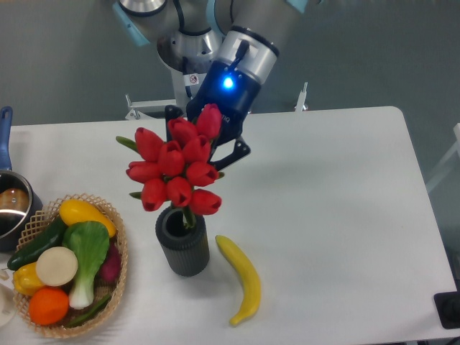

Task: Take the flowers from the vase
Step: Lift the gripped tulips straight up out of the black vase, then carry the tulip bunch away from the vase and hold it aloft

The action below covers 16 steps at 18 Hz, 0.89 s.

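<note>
Fixed camera view: black two-finger gripper (208,147) mostly hidden behind a bunch of red closed tulip buds with green stems (177,171), black fingers showing at either side of the bunch, apparently clamped on it. Bunch raised above a short dark grey ribbed cylindrical vase (183,241), only the lowest stems reaching down into its round mouth. On the white table (338,208): a yellow banana (242,277) just right of the vase, a wicker basket of vegetables (68,262) to the left, a blue-handled pot (10,201) at the left edge.
</note>
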{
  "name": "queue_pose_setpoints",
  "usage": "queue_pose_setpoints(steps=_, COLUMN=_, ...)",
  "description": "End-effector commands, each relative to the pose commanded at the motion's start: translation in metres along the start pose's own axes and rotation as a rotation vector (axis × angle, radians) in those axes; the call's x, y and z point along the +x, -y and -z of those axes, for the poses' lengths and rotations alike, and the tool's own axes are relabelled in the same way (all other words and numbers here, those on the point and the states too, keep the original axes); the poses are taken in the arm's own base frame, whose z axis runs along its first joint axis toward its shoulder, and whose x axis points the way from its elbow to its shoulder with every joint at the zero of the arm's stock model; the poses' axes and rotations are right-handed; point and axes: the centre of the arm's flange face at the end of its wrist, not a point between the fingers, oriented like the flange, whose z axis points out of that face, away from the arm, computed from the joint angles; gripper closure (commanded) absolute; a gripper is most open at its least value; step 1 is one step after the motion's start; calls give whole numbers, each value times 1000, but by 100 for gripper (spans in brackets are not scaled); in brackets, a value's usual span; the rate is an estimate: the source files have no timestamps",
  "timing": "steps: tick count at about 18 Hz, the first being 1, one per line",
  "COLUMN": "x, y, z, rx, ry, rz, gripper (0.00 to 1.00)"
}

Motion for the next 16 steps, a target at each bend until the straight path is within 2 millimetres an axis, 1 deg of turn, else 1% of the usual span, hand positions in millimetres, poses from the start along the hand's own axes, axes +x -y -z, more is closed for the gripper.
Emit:
queue_pose_setpoints(steps=2, x=-2, y=5, z=3, rx=6, ry=6, rz=10, gripper=100)
queue_pose_setpoints(steps=6, x=-12, y=3, z=12, rx=23, ry=8, rz=24, gripper=100)
queue_pose_setpoints(steps=9, x=-31, y=-5, z=27, rx=25, ry=44, rz=43, gripper=100)
queue_pose_setpoints(steps=12, x=-58, y=-13, z=51, rx=32, ry=102, rz=39, gripper=100)
queue_pose_setpoints(steps=13, x=-68, y=-17, z=51, rx=28, ry=110, rz=-2, gripper=100)
queue_pose_setpoints(steps=14, x=-81, y=-25, z=50, rx=19, ry=116, rz=-35, gripper=100)
queue_pose_setpoints(steps=16, x=-97, y=-34, z=58, rx=9, ry=140, rz=-92, gripper=100)
